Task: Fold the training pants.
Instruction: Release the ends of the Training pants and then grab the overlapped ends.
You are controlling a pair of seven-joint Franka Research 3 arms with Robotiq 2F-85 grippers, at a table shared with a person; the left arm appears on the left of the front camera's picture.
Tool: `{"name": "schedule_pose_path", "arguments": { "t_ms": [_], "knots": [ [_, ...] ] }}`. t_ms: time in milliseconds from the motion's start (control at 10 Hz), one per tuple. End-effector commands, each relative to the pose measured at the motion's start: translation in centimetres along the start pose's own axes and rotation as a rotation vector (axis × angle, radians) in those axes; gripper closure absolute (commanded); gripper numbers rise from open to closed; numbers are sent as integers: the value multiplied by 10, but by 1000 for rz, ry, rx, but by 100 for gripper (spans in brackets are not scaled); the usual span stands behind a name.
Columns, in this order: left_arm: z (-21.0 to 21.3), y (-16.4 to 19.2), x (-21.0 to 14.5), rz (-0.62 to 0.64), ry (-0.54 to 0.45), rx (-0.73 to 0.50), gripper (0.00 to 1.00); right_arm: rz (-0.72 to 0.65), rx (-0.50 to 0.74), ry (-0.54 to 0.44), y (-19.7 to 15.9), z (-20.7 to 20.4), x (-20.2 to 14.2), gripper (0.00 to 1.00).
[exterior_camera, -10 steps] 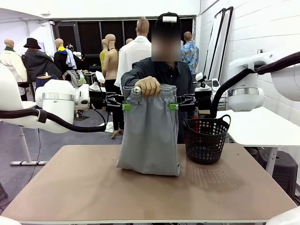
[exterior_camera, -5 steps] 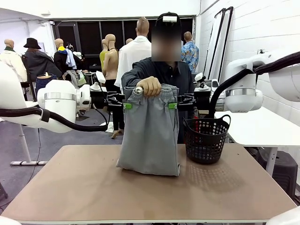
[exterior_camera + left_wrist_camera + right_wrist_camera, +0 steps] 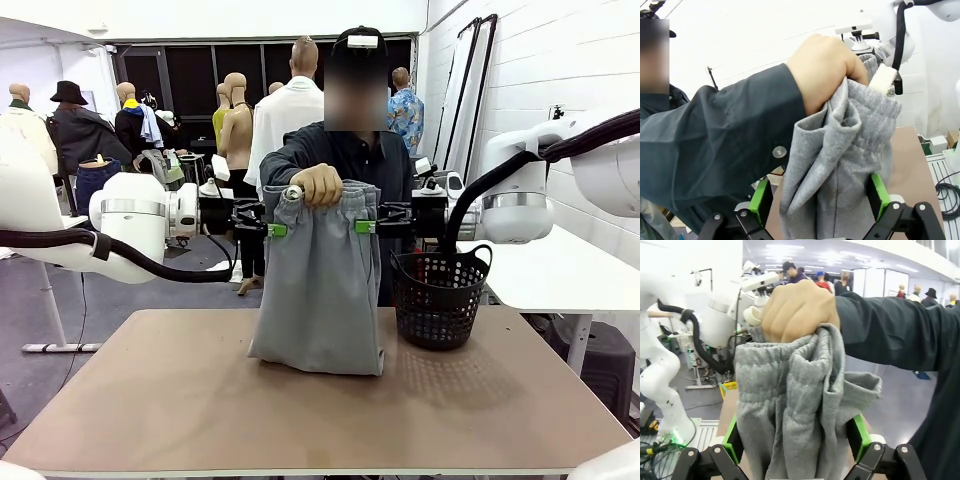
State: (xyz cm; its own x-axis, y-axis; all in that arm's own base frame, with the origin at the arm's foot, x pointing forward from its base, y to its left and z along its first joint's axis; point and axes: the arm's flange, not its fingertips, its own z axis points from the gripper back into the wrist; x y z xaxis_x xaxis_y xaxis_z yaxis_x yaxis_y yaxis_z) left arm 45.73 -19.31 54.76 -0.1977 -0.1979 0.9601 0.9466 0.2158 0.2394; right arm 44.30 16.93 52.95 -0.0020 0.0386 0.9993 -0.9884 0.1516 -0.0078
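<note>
Front view, training pants (image 3: 320,290): light grey, hanging upright over the middle of the table (image 3: 180,400), lower end resting on the tabletop
Front view, person's hand (image 3: 317,184): closed on the gathered waistband at the top, carrying the garment
Front view, left gripper (image 3: 275,229): level with the waistband at the garment's left edge, green pad against the fabric line
Front view, right gripper (image 3: 365,227): same height at the opposite edge, facing the left one
Front view, black mesh basket (image 3: 440,295): standing on the table just beside the pants, on the robot's right
Left wrist view, left gripper (image 3: 820,197): released, jaws spread wide, bunched grey fabric (image 3: 840,165) between the two green pads (image 3: 761,200); a gap shows at one pad, the other lies at the cloth edge
Left wrist view, hand (image 3: 822,67): clenched on the waistband above the jaws, dark sleeve (image 3: 715,145) running off to the side
Right wrist view, right gripper (image 3: 795,436): released, jaws wide, pants (image 3: 785,390) hanging between the pads (image 3: 858,435), which sit just beside the cloth; firm contact cannot be confirmed
Right wrist view, hand (image 3: 797,310): fist on the waistband top
</note>
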Motion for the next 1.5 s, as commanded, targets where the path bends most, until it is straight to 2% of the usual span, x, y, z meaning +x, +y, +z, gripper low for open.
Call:
{"name": "schedule_pose_path", "arguments": {
  "t_ms": [0, 400, 700, 1400],
  "knots": [
    [0, 7, 2, -22, 5, -35, 0, -21, 56, 25, -8, 6, 4, 0],
    [-4, 5, 2, -21, 6, -73, 0, -31, 124, 93, -6, 5, 4, 0],
    [-3, 1, 1, -6, 16, -155, 0, -39, 139, 87, -3, -4, 3, 0],
    [-12, 1, 3, 20, -27, -223, 0, -35, 106, 57, -1, -28, -1, 0]
  ]
}}
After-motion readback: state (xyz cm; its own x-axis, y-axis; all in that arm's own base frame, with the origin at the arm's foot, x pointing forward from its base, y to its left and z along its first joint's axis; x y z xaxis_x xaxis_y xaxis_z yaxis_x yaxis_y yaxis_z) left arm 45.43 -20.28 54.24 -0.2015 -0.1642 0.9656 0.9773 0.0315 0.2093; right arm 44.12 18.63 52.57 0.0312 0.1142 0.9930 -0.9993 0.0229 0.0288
